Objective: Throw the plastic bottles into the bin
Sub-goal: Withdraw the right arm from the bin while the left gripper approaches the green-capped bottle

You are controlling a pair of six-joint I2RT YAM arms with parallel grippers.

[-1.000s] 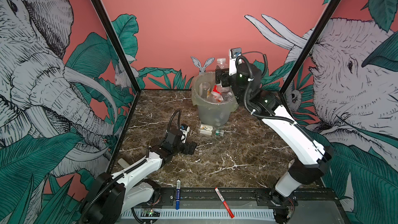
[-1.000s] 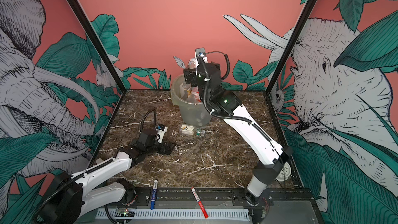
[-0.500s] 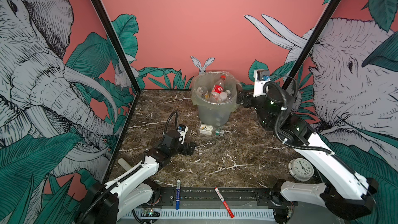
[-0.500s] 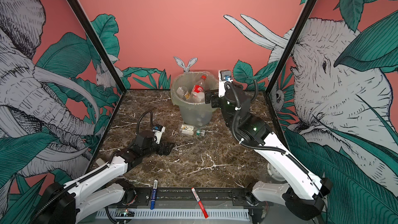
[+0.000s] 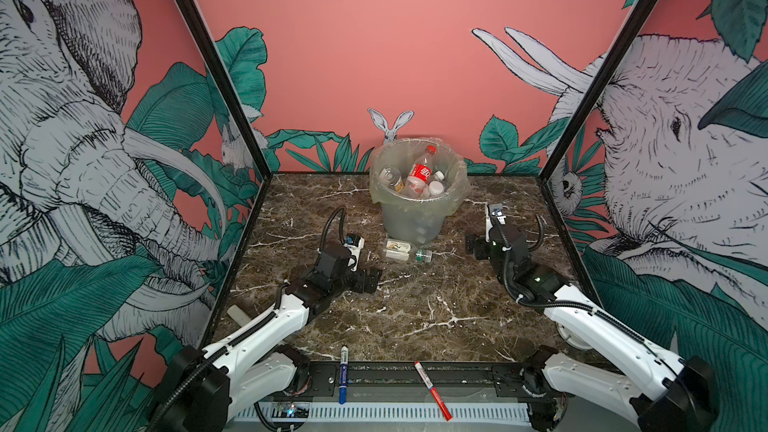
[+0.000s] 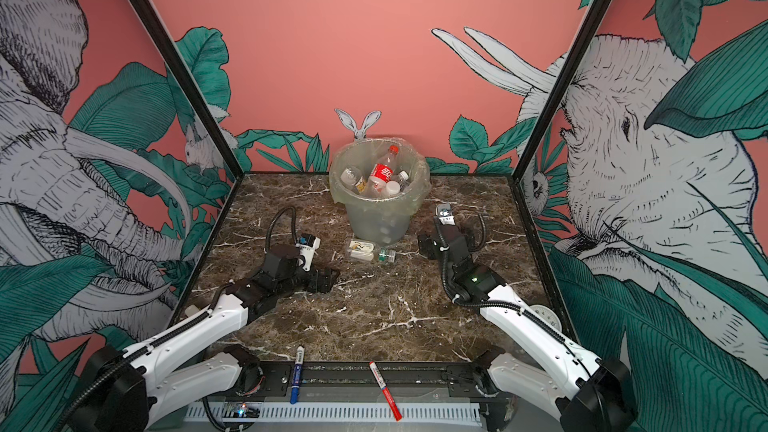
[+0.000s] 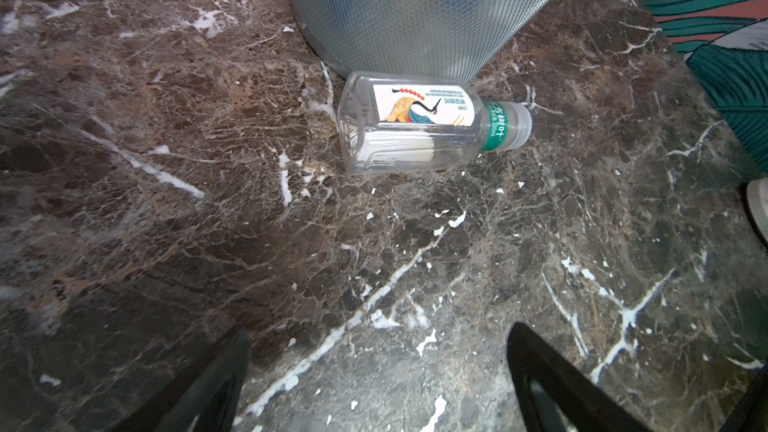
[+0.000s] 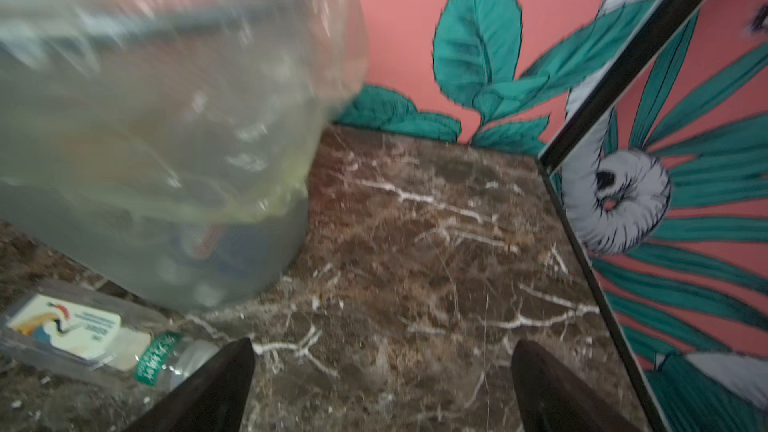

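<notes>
In both top views: bin (image 5: 411, 222) at the back of the desk (image 5: 415, 309), bottles (image 5: 419, 172) piled inside; one loose bottle (image 5: 401, 252) lying at its foot. Left hand (image 5: 370, 281) and right hand (image 5: 471, 246) low, either side of it. Left wrist: fingers (image 7: 208, 392) spread wide, nothing held, loose bottle just beside bin. Right wrist: fingers (image 8: 216, 388) likewise apart, empty.

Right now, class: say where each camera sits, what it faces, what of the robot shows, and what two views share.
Both top views: high in front, looking down at the bin; left arm and right arm show.
Left wrist: low, facing the lying bottle; open left fingers show.
Right wrist: low, facing the bin; open right fingers show.
Shared: that bottle.
</notes>
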